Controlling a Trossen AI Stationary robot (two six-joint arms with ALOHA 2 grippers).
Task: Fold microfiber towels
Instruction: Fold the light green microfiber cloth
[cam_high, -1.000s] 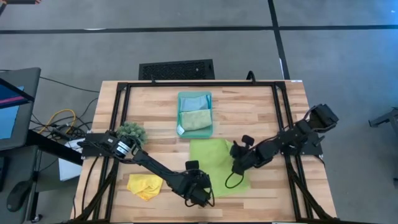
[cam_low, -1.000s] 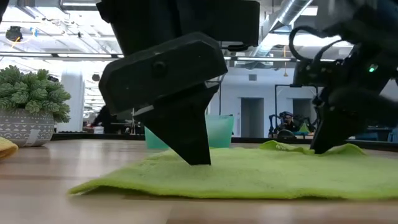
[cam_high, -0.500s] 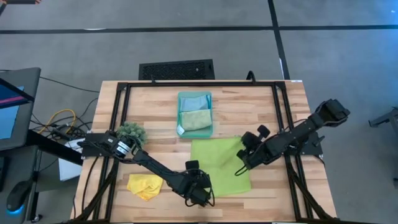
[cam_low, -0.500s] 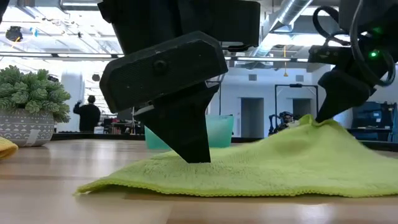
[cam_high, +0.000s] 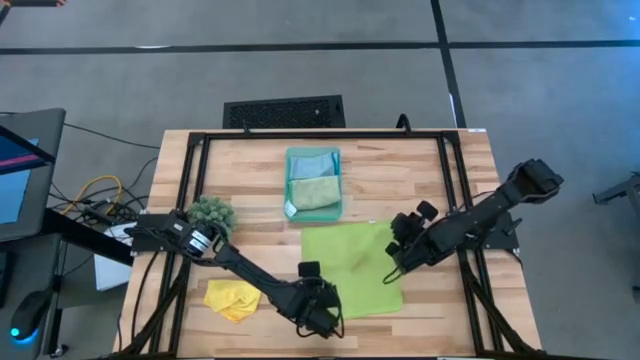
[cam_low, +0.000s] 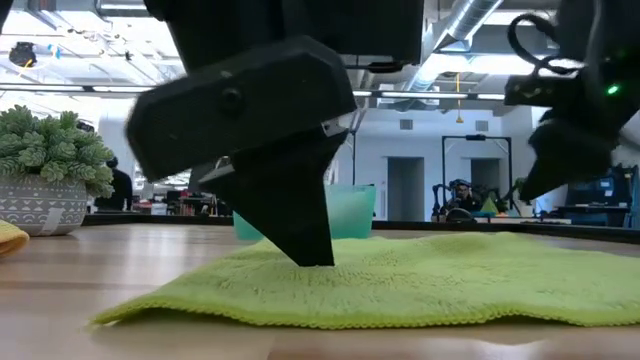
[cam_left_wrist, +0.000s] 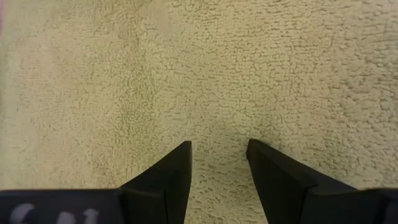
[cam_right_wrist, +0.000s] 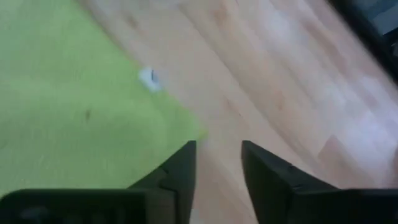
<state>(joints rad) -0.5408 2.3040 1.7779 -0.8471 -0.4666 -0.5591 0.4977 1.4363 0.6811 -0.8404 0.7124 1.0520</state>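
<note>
A lime green towel (cam_high: 352, 268) lies spread flat on the table's near middle. My left gripper (cam_high: 320, 312) stands over its near left corner, open, its fingertips (cam_low: 308, 258) down on the cloth. My right gripper (cam_high: 398, 258) hangs open just above the towel's right edge (cam_right_wrist: 186, 134), holding nothing. A yellow towel (cam_high: 232, 298) lies crumpled near the front left. A light blue towel (cam_high: 312, 162) and a pale sage green towel (cam_high: 316, 192) lie folded in the teal tray (cam_high: 341, 185). My left gripper rests its two spread fingertips (cam_left_wrist: 177, 163) on the lime towel's top face near its near left corner (cam_low: 200, 295). The fingers slant down from above. The cloth lies flat on the table under them and nothing is pinched.
A small potted plant (cam_high: 212, 212) stands at the left. A black frame (cam_high: 320, 135) runs around the tabletop. Bare wood (cam_high: 420, 180) shows at the far right and along the front edge.
My right gripper has drawn the lime towel's right part toward the table's right edge, lifted it, then let go. The towel, bunched and uneven before, now lies spread out flat. Its near left corner stayed under my left gripper.
</note>
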